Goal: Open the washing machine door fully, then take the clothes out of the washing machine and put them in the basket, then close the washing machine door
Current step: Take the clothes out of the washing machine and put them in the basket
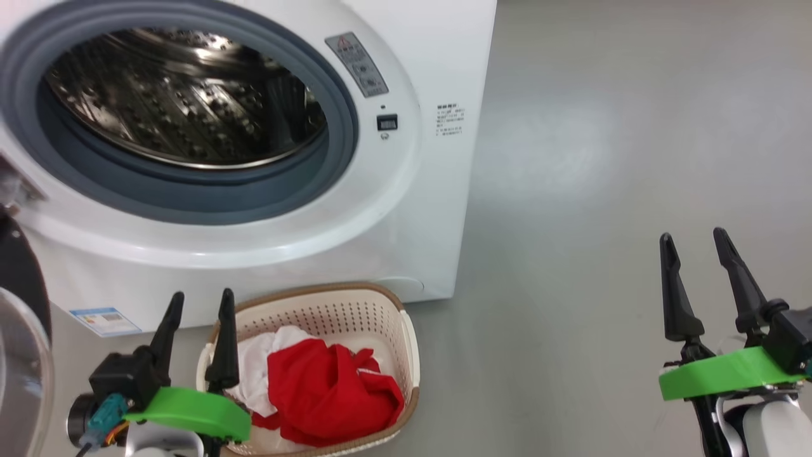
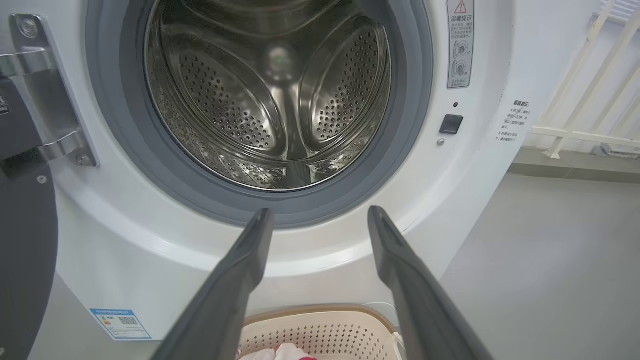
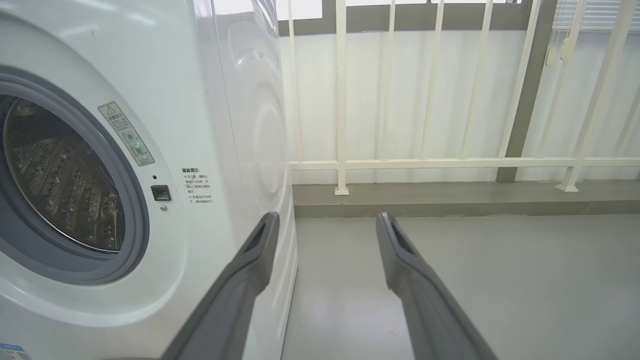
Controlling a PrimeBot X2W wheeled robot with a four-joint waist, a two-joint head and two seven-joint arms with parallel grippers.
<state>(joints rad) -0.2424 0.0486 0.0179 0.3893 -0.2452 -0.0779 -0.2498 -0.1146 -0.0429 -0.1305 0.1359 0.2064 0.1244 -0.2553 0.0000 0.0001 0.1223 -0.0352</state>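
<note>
Past the unloading, judging by the bare steel drum (image 2: 280,100) inside the washing machine (image 1: 406,209) and by the red and white clothes (image 1: 323,387) heaped in the basket (image 1: 355,304), set on the floor (image 1: 602,190) just in front of the machine. Left to do, it seems: closing the door (image 1: 16,273), swung wide to the far left on its hinge (image 2: 45,100), with black rim and glass bowl cut off at the left edge of the head view.

Nothing held on either side. Fingers spread wide on the left gripper (image 1: 202,295), hovering above the near left rim of the basket and aimed at the round opening. Spread just the same on the right gripper (image 1: 692,235), well off to the right over grey floor.

Next, probably: reach left with the left gripper, get behind the outer edge of the door, and sweep it rightward in an arc about the hinge until latched. Mind the basket below, and keep fingers out of the narrowing gap at the rubber ring (image 2: 415,125).
</note>
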